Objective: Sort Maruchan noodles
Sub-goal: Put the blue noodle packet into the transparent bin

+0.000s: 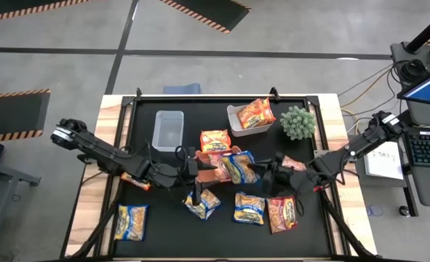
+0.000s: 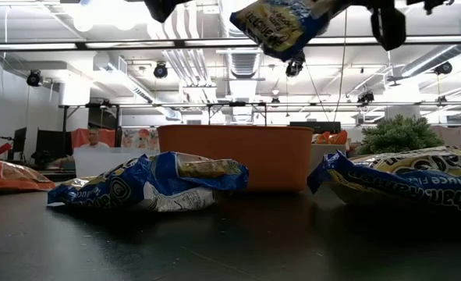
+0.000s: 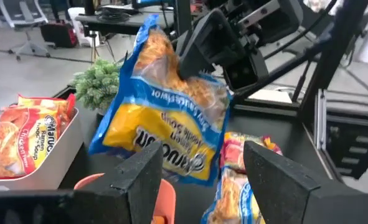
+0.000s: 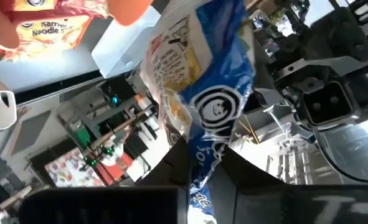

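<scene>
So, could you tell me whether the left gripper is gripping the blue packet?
No, the left gripper stands open; the right gripper holds the blue packet.

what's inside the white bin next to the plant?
The white bin holds orange noodle packets; the left wrist view shows at least two. Anything beneath them is covered. The plant stands beside it.
</scene>
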Tool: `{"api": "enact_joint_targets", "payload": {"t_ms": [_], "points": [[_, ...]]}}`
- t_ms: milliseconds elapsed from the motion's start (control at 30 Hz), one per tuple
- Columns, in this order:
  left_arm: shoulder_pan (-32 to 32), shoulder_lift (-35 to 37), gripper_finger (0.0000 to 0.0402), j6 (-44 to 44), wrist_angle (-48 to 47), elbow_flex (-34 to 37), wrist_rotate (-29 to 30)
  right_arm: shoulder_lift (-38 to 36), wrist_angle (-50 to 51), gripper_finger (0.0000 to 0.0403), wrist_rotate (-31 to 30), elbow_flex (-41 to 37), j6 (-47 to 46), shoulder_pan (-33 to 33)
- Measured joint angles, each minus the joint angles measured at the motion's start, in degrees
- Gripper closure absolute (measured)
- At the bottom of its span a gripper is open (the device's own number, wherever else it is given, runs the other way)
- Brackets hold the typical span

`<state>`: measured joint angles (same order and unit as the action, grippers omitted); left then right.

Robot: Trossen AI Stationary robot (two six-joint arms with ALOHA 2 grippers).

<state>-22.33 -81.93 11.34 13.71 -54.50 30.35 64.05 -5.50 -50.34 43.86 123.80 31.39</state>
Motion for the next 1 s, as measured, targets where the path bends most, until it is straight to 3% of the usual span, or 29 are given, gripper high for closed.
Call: {"api": "enact_joint_targets", "payload": {"t_ms": [100,233,433,567,800,1000], "points": [[0.05,-0.51,0.0196,-2.59,7.16,4.02,-0.02,0.88,-0.42,0.0391,-5.04,0.0,-0.75,2.93],[0.26,-0.66,0.0196,-6.7,24.55,12.12,-2.89,1.31,-1.71,0.0391,-11.84,-0.02,-7.37,6.18],[1.29,-2.6,0.0196,-1.98,49.56,21.89,-4.51,1.33,-6.0,0.0391,-13.09,-0.04,-6.46,8.42],[2.19,-6.71,0.0196,1.56,61.41,23.19,-8.78,1.32,-14.5,0.0391,-10.28,-0.04,3.82,8.31],[2.4,-15.51,0.0196,0.8,69.07,17.96,-12.37,1.31,-28.51,0.0391,4.25,-0.04,18.41,7.94],[2.62,-20.56,0.0196,-1.87,71.74,11.89,-17.97,1.31,-29.86,0.0391,5.59,-0.04,20.25,6.28]]}}
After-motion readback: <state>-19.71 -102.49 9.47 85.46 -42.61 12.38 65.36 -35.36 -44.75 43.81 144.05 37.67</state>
